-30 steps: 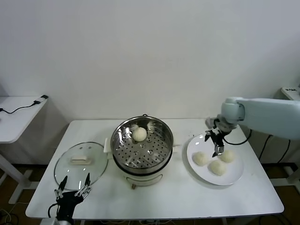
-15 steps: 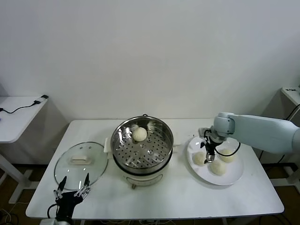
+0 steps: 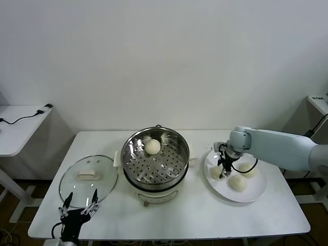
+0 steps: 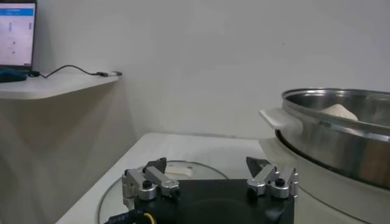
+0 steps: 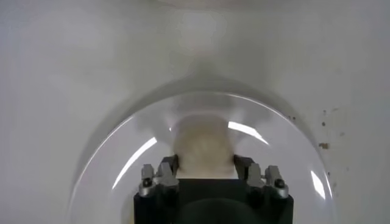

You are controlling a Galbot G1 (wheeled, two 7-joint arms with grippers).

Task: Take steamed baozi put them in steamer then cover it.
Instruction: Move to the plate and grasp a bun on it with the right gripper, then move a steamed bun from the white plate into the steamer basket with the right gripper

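The steel steamer (image 3: 155, 160) stands at the table's middle with one cream baozi (image 3: 152, 147) inside; its rim (image 4: 341, 100) shows in the left wrist view. Three more baozi lie on a white plate (image 3: 253, 193) to the right. My right gripper (image 3: 222, 170) is down on the leftmost bun (image 3: 217, 172), closing on it; in the right wrist view the bun (image 5: 205, 149) fills the gap between the fingers (image 5: 167, 169). The glass cover (image 3: 88, 179) with its cream handle lies flat to the left of the steamer. My left gripper (image 3: 79, 206) waits open at the table's near left edge, just in front of the cover.
A white side table (image 3: 15, 128) with a black cable stands at the far left. The other two buns (image 3: 238, 182) (image 3: 248, 169) lie close to the right gripper on the plate. The white wall runs behind the table.
My right arm has moved left and down from above the plate onto the leftmost bun, and its fingers are closing on it. The left arm has not moved.
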